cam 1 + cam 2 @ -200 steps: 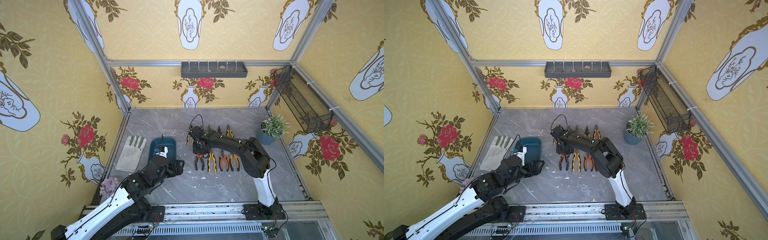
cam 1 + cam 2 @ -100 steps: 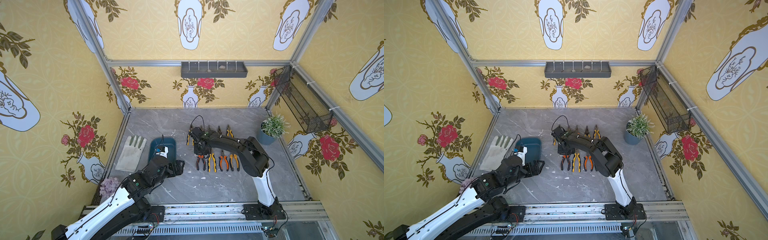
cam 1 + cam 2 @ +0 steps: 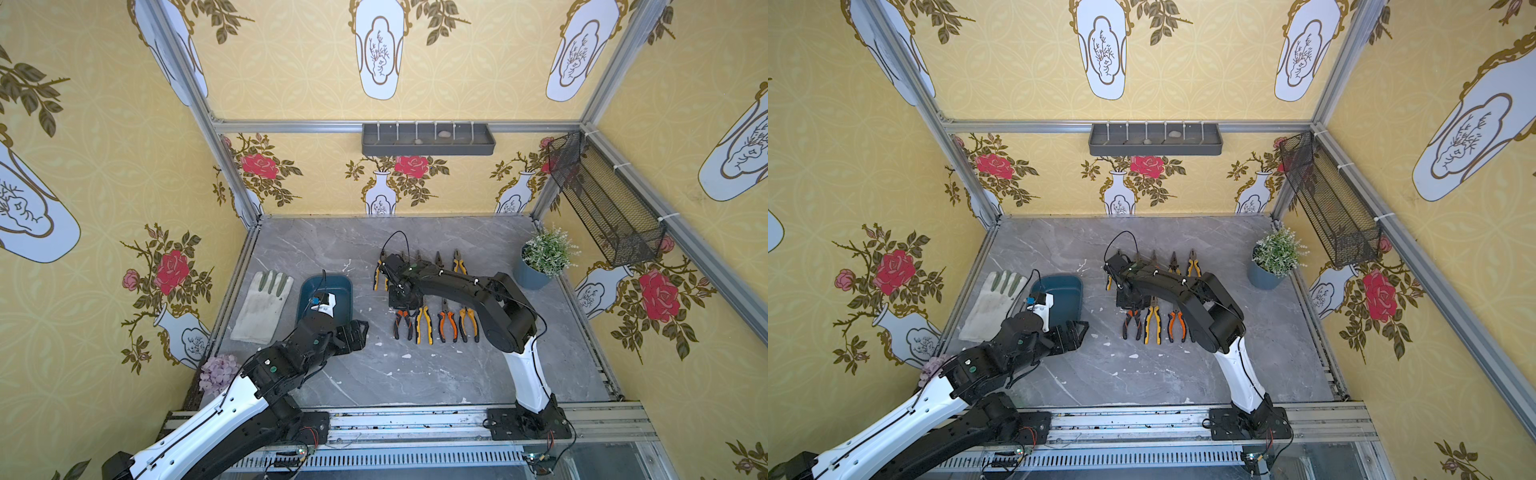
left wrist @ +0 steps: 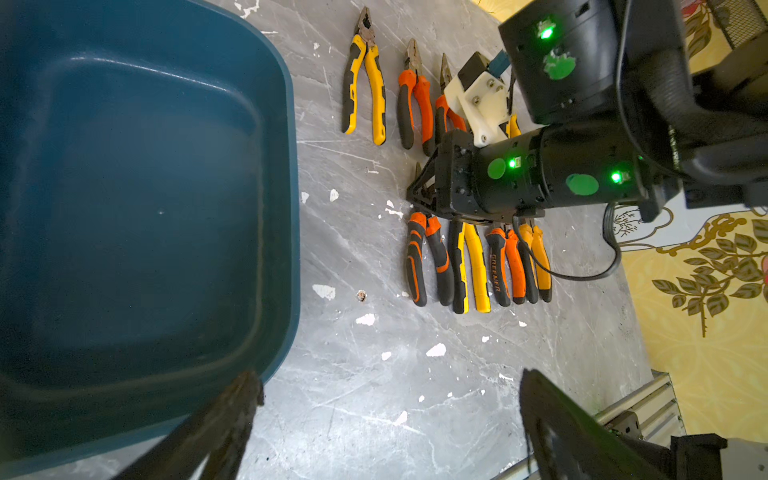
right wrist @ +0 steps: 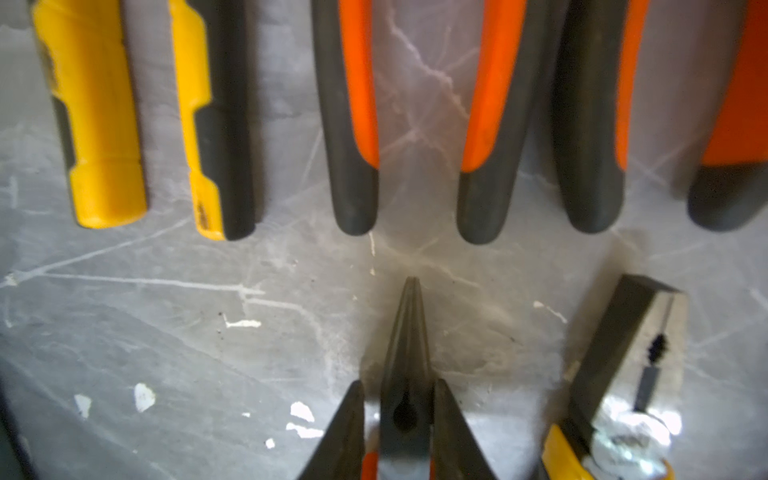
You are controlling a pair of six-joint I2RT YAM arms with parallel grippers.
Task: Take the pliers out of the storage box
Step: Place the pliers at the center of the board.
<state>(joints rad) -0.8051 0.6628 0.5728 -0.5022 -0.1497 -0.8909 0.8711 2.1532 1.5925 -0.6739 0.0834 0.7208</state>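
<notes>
Empty storage box [image 3: 341, 291] centre-left; pliers [image 3: 424, 326] rowed mid-frame; right gripper [image 5: 399, 384] straddles needle-nose pliers [image 5: 406, 332], jaws barely parted; skewed lift may snag and drag them askew; left gripper [image 4: 388, 376] spread, empty

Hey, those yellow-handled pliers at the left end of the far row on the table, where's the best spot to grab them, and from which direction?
Probably across both handles just behind the pivot, coming straight down. The yellow-handled pliers lie flat, jaws toward the back wall, handles narrowest there before splaying. The side toward the storage box is free; orange-handled pliers lie close on the other.
</notes>
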